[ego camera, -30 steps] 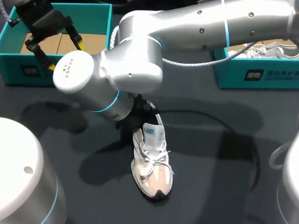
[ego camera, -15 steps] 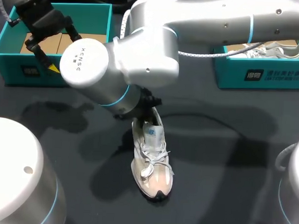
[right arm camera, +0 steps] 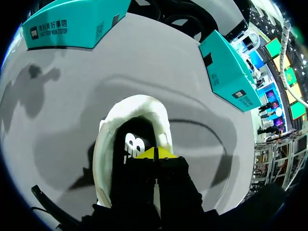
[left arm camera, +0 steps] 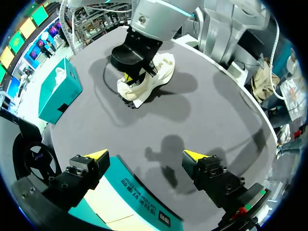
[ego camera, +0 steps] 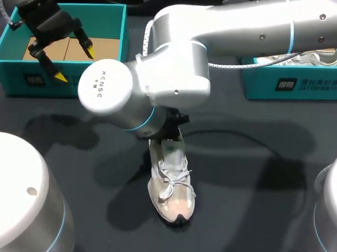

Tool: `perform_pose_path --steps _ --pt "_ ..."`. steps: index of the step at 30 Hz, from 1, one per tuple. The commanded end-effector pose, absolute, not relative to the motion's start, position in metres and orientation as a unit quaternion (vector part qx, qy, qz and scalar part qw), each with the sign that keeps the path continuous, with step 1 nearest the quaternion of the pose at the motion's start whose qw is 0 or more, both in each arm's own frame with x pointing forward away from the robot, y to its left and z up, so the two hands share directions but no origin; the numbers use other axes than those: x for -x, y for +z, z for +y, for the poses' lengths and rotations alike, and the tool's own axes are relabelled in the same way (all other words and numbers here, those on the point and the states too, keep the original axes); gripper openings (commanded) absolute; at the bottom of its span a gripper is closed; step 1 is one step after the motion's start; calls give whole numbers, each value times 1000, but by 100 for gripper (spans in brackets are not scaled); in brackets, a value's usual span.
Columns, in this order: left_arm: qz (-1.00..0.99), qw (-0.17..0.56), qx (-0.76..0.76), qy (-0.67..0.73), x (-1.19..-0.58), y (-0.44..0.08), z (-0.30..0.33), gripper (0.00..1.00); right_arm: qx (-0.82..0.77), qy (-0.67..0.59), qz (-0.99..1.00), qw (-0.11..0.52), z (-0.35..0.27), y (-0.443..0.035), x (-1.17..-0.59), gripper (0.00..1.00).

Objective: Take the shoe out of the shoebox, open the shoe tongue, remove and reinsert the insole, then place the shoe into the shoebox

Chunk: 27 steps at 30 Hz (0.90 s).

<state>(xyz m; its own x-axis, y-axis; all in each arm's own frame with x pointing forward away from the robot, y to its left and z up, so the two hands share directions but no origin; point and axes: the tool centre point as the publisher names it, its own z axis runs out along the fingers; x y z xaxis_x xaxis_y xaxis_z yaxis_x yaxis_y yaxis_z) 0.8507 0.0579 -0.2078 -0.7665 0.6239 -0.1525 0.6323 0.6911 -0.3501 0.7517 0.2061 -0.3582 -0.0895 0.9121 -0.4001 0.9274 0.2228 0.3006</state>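
The shoe [ego camera: 172, 187] is lying on the desk [ego camera: 254, 217], heel end directly under the right gripper [right arm camera: 156, 154], whose fingers [right arm camera: 166, 153] are pressing together inside its opening, while the left gripper [left arm camera: 145, 155] is hovering spread, well apart.

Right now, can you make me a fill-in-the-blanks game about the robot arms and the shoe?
The left gripper hangs over a teal shoebox with its fingers ___. The right gripper pokes its yellow tips into the opening of the white ___. That shoe stands on the ___, outside both boxes.
Missing words: open; sneaker; table.
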Motion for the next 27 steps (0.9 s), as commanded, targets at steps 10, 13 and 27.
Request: perform_pose_path --steps 10,13,27 --pt "919 10 -342 -193 -851 -208 58 100 -647 -115 704 270 209 -395 -760 0" --pt "919 10 -342 -193 -851 -208 58 100 -658 -121 701 249 201 -409 -760 0" --pt "919 10 -342 -193 -851 -208 58 100 -649 -30 759 46 204 -419 -750 0"
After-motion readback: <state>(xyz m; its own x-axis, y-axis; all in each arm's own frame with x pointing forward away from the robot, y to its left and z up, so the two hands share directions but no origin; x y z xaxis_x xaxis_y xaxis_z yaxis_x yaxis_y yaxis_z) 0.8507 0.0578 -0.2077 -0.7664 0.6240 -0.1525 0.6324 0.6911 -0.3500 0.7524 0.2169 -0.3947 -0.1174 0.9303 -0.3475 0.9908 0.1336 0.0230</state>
